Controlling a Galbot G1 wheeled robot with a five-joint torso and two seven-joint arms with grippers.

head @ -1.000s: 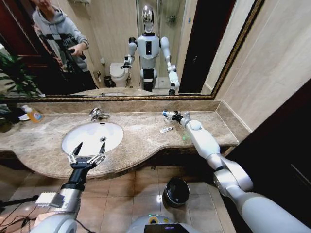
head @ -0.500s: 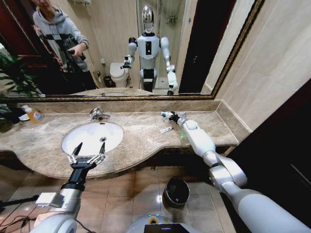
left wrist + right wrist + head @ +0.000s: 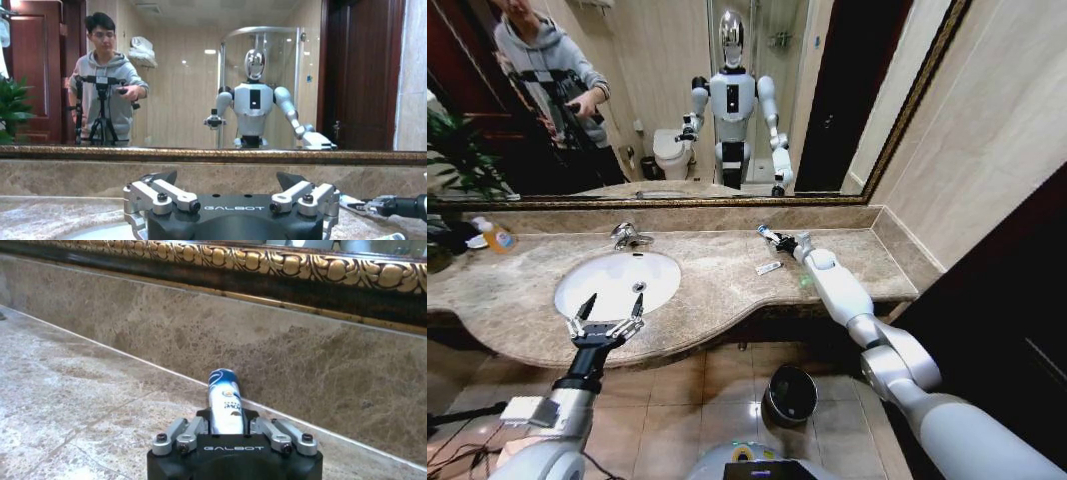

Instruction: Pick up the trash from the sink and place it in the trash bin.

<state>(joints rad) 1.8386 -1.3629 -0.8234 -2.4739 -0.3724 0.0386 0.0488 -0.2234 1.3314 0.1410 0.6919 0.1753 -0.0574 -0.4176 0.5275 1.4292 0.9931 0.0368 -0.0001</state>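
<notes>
The left tool (image 3: 608,312) hangs spread wide and empty over the front rim of the sink (image 3: 617,282). On the bench (image 3: 717,290) lies a flat white packet (image 3: 769,267). The right tool (image 3: 769,237) (lowered near the backsplash) grips a blue-capped white tube (image 3: 225,401). The trash bin (image 3: 790,394) stands on the floor.

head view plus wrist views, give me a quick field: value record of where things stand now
right gripper: above the marble counter near the back wall, shut on a white tube with a blue cap
left gripper: open, hovering at the sink's front edge
sink: white basin, no trash visible inside
packet: flat on the counter, right of the sink
trash bin: on the floor below the counter
</notes>
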